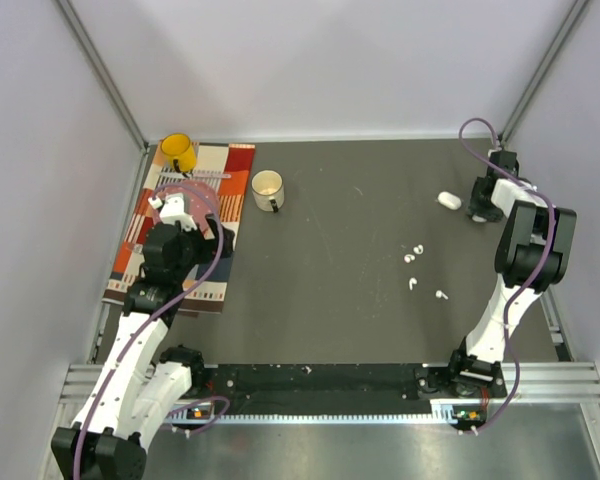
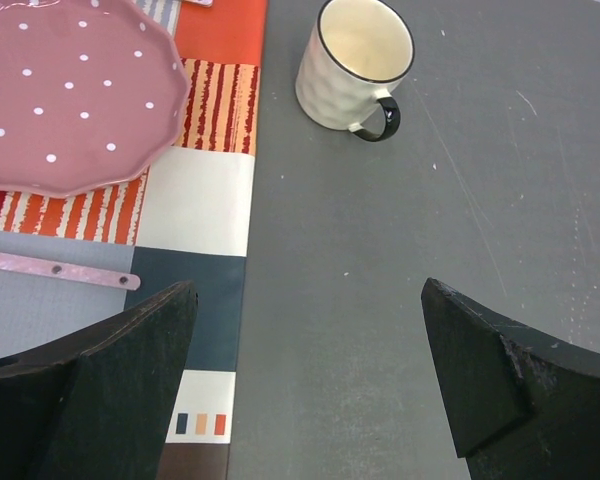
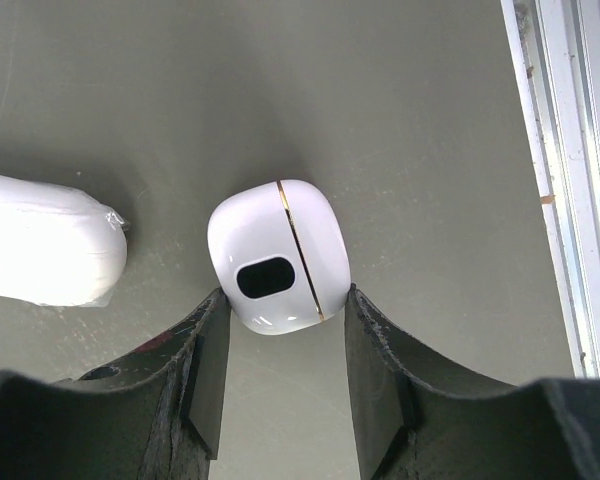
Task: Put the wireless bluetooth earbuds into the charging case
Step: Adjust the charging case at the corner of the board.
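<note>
You've barely begun: the four earbuds [image 1: 412, 283] lie loose on the surface [image 1: 330, 300], none inside the charging case [image 3: 270, 230], which your right gripper [image 3: 283, 298] flanks (clamped or not, I cannot tell), while the left gripper [image 2: 310, 380] gapes wide.

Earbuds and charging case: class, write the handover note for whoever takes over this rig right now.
Left hand: open, empty, over the placemat edge, away from the job.
Right hand: fingers against both sides of the charging case, whose lid looks closed.
Earbuds: four, loose on the table, apart from the case.
Done: case gripped; nothing inserted.
Left: open the case, pick up each earbud, seat it.
</note>
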Action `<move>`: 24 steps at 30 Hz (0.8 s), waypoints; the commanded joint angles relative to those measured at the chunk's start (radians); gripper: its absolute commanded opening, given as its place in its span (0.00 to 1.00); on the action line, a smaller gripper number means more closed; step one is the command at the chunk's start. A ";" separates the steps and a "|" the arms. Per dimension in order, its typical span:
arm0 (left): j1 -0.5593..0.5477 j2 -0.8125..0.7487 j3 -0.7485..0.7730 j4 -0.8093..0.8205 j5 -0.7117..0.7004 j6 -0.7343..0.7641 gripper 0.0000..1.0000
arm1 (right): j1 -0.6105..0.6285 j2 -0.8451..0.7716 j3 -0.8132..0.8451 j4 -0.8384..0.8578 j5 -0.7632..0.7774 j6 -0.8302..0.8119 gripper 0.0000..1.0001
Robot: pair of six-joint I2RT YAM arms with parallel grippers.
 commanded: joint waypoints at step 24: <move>-0.001 0.009 0.043 0.048 0.085 -0.008 0.99 | 0.036 -0.155 -0.162 -0.019 -0.077 0.041 0.66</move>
